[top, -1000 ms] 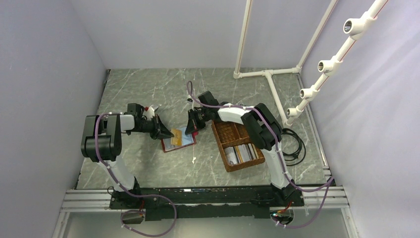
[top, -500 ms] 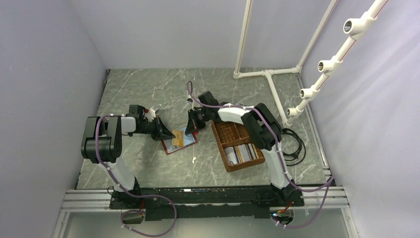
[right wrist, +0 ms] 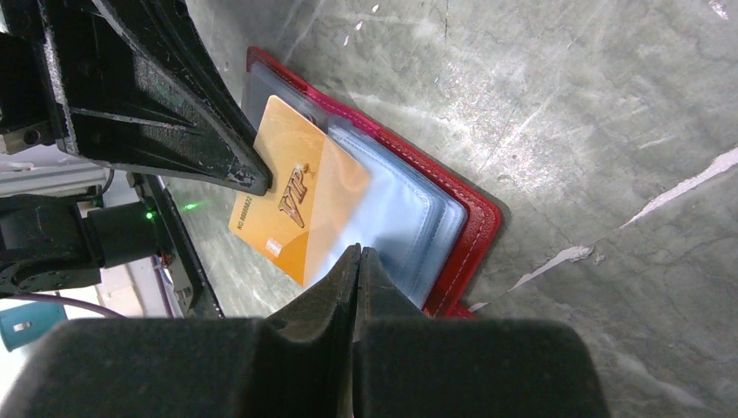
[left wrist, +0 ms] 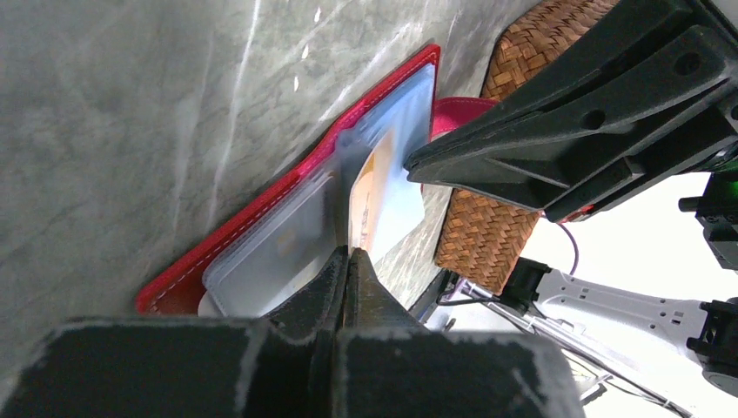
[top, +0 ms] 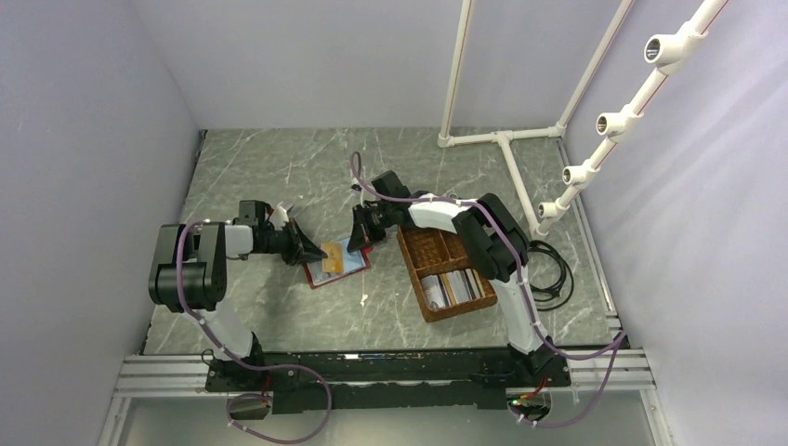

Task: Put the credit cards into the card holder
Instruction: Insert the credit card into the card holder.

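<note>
The card holder [top: 339, 267], a dark red wallet, lies open on the table with its clear sleeves up. My left gripper [top: 316, 251] is shut on an orange credit card [top: 332, 254], whose far end lies in the clear sleeves. In the left wrist view the orange credit card [left wrist: 367, 196] shows tilted at the card holder [left wrist: 261, 209]. My right gripper [top: 361, 234] is shut on the card holder's clear sleeve [right wrist: 392, 218], beside the orange credit card [right wrist: 291, 205]. More credit cards [top: 453, 287] lie in the basket.
A brown woven basket [top: 429, 249] stands right of the card holder, under my right arm. A white pipe frame [top: 502, 139] stands at the back right. Black cables [top: 550, 271] lie by the right wall.
My left arm has shifted slightly, keeping the orange card at the card holder. The card holder has turned a little. The right arm has not moved.
</note>
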Robot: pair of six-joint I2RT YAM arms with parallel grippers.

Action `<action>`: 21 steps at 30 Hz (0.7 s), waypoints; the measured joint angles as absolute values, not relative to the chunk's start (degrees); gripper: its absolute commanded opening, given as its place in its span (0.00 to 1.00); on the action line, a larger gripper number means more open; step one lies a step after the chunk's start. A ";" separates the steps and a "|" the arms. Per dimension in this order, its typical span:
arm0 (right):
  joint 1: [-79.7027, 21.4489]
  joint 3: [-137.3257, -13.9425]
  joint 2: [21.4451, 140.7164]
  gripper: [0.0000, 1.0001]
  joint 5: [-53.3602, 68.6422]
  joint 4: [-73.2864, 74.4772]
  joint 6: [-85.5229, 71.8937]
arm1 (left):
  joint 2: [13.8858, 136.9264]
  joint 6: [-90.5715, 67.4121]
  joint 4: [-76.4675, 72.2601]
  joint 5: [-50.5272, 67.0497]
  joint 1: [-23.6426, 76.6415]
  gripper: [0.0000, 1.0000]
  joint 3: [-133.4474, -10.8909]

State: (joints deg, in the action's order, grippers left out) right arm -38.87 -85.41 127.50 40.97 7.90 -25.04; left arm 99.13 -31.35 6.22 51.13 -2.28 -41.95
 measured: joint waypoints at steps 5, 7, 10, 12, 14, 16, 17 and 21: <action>-38.87 -85.41 127.50 0.00 40.97 7.90 -25.06 | 97.69 -33.80 2.98 50.26 -2.26 0.00 -39.57; -38.87 -85.38 127.50 0.00 40.93 7.90 -25.12 | 96.86 -34.94 1.50 49.89 -2.17 0.00 -38.74; -38.87 -85.19 127.24 0.08 40.51 8.08 -25.39 | 95.94 -36.47 0.05 49.17 -1.54 0.00 -37.80; -38.87 -84.77 126.41 0.21 39.62 9.54 -25.36 | 95.48 -37.47 -1.10 48.42 -1.02 0.00 -37.23; -38.87 -84.60 125.19 0.26 38.65 12.05 -24.88 | 95.31 -38.63 -2.81 47.86 -0.27 0.00 -36.53; -38.92 -84.55 123.92 0.26 37.30 14.79 -23.68 | 95.31 -39.42 -4.34 47.51 0.51 0.00 -35.88; -38.94 -84.51 123.57 0.26 36.95 15.84 -23.07 | 95.31 -39.79 -5.02 47.29 0.86 0.00 -35.57; -39.00 -83.83 122.98 0.19 36.86 17.85 -21.58 | 95.31 -40.80 -7.25 46.85 1.52 0.00 -34.59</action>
